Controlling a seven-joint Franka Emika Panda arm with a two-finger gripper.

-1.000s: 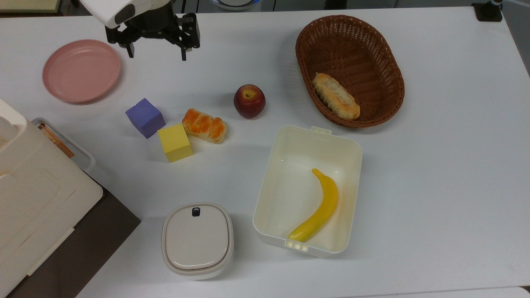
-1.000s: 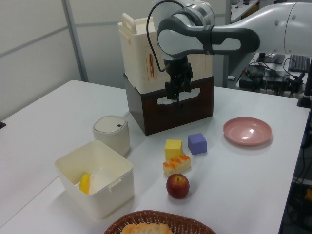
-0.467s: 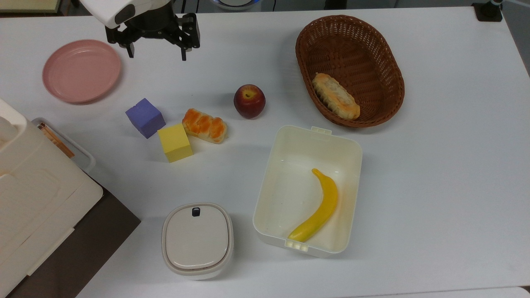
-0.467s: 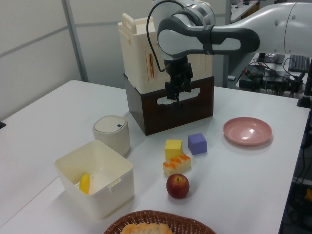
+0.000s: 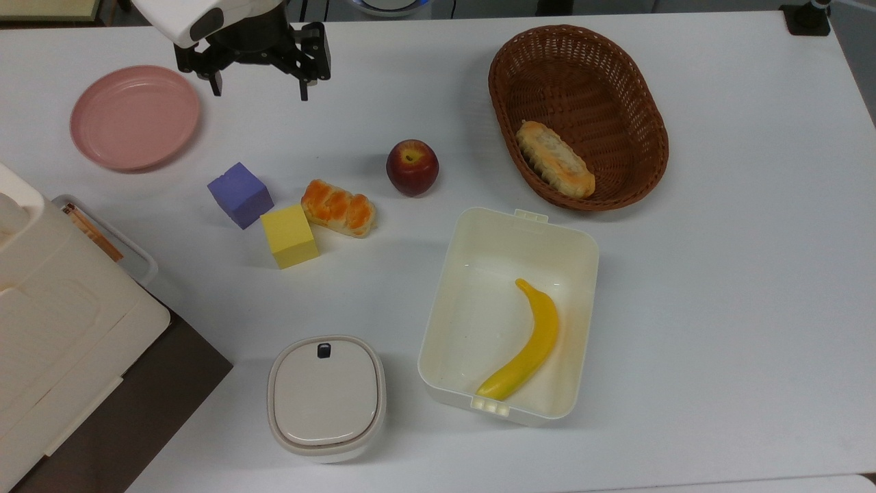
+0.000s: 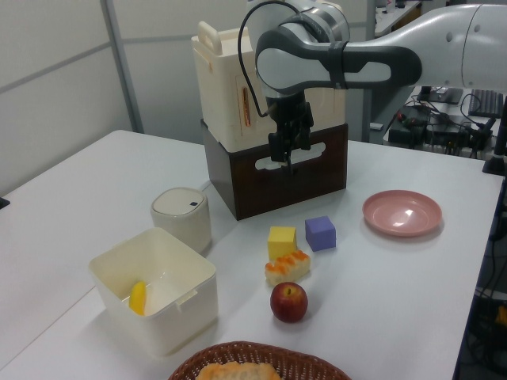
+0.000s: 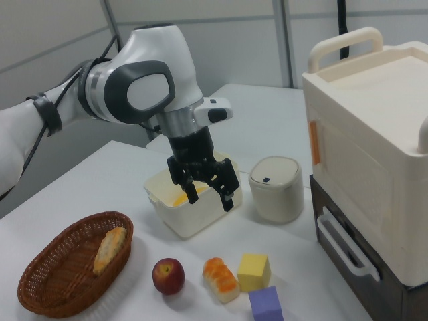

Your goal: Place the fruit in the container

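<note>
Evidently the apple [image 5: 412,167] is round, smooth and stiff, so it may roll or slip; I would grip it across its widest middle. It sits free on the table [image 5: 718,274], toward the top view's far edge, between the bun [image 5: 339,207] and basket [image 5: 636,164], just beyond the tub [image 5: 445,274]. One apple, one tub holding one banana [image 5: 530,342], two cubes, one plate. The gripper [image 5: 259,87] hovers near the plate [image 5: 134,116], fingers wide and empty.
</note>
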